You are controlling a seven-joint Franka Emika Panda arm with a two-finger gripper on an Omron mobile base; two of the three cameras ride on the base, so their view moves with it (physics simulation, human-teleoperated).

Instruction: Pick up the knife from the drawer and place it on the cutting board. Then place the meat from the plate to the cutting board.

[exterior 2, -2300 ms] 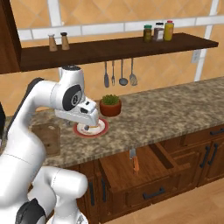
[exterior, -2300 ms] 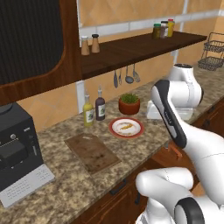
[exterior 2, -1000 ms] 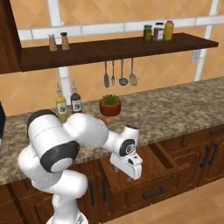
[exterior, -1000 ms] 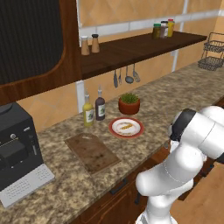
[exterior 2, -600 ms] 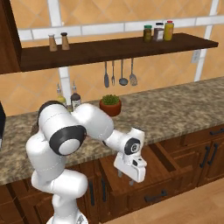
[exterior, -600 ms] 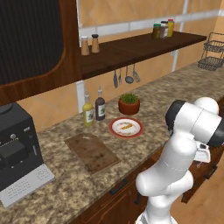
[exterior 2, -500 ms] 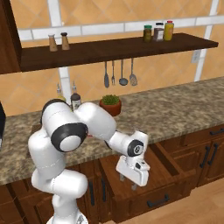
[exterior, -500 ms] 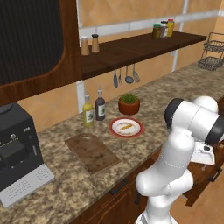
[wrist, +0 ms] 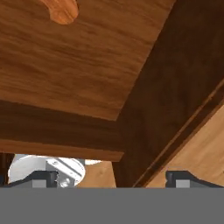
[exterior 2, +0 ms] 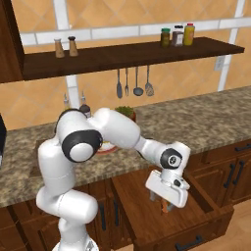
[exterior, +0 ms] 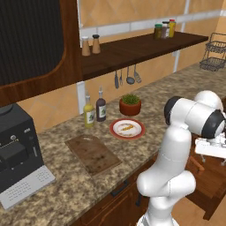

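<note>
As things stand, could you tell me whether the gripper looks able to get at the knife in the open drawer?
Probably yes. The drawer is pulled out, the open gripper hangs above it, and the knife, its handle end in the hand view, lies uncovered below the fingers.

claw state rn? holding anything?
Claw: open, holding nothing, above the open drawer, not yet down at the knife.

Colours here – the drawer (exterior 2: 147, 206) is reddish-brown wood with visible grain, the knife (wrist: 61, 11) handle orange-brown. The plate (exterior: 127, 129) is white with a wide red rim, the meat (exterior: 126, 128) orange-yellow. The cutting board (exterior: 92, 153) is dark mottled brown – the counter (exterior: 66, 185) speckled brown granite.
</note>
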